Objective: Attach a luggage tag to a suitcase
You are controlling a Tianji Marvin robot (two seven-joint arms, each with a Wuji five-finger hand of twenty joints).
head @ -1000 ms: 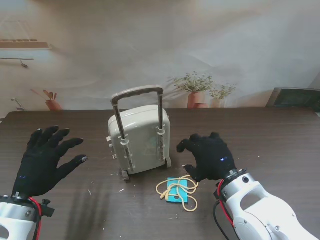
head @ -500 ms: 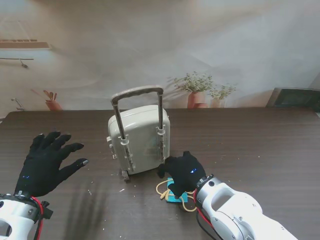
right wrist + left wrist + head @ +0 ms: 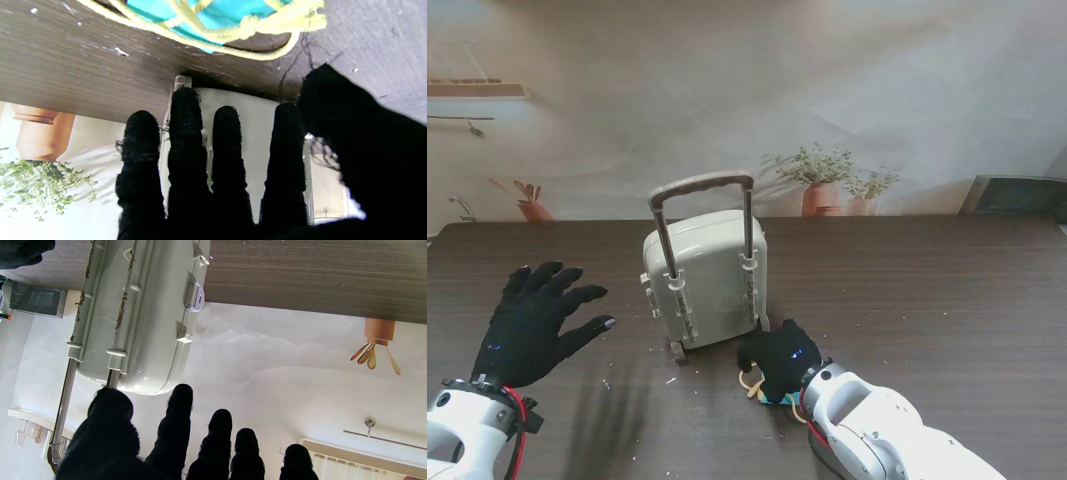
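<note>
A small pale grey suitcase [image 3: 708,275] stands upright mid-table with its pull handle [image 3: 702,186] extended; the left wrist view shows its shell [image 3: 143,316]. A teal luggage tag [image 3: 220,15] with a yellow cord loop [image 3: 247,28] lies flat just in front of it. My right hand [image 3: 777,358] hovers over the tag, hiding most of it in the stand view, fingers [image 3: 186,133] partly curled, holding nothing. My left hand [image 3: 535,322] is spread open to the left of the suitcase, apart from it, its fingers [image 3: 176,420] extended.
The dark wooden table [image 3: 947,290] carries small pale crumbs [image 3: 670,380] near the suitcase wheels. A printed backdrop with potted plants [image 3: 822,180] stands behind the far edge. A dark box [image 3: 1017,195] sits at the far right.
My right hand has come down low over the tag. The left hand has drifted slightly right, still spread.
</note>
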